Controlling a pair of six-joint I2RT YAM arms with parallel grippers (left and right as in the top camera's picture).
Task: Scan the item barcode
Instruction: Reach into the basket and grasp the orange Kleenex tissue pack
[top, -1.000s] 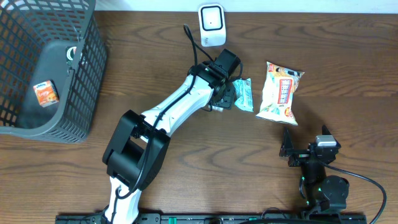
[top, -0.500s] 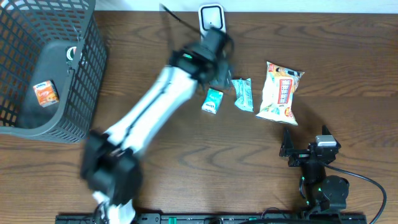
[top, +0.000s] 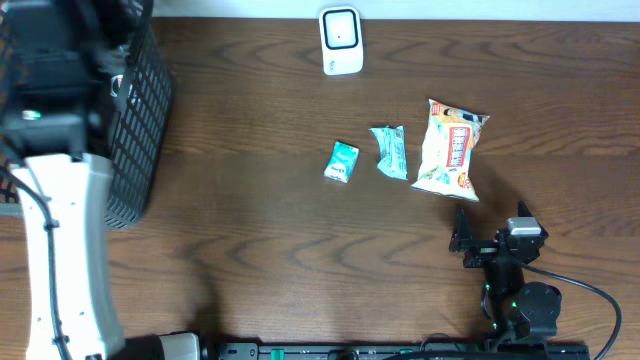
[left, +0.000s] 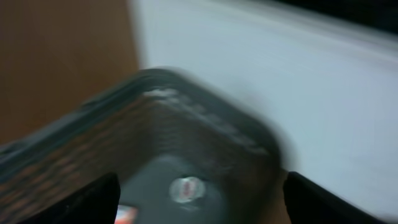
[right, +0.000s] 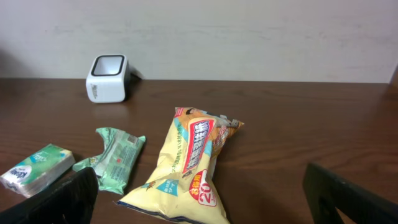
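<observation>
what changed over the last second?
The left arm swung from mid-table leftward to above the basket; the left gripper, open, let go of the small green packet, now lying on the table. Teal wrapper, snack bag, scanner and right arm stayed put.

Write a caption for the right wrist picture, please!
Scanner, teal pack, green wrapper and yellow snack bag on the table.

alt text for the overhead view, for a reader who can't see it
Three packets lie in a row on a dark wood table: a small teal pack, a green wrapper and a yellow snack bag, with a white scanner at the far edge. The white left arm reaches over a grey basket at the left; the right claw sits open, front right.
</observation>
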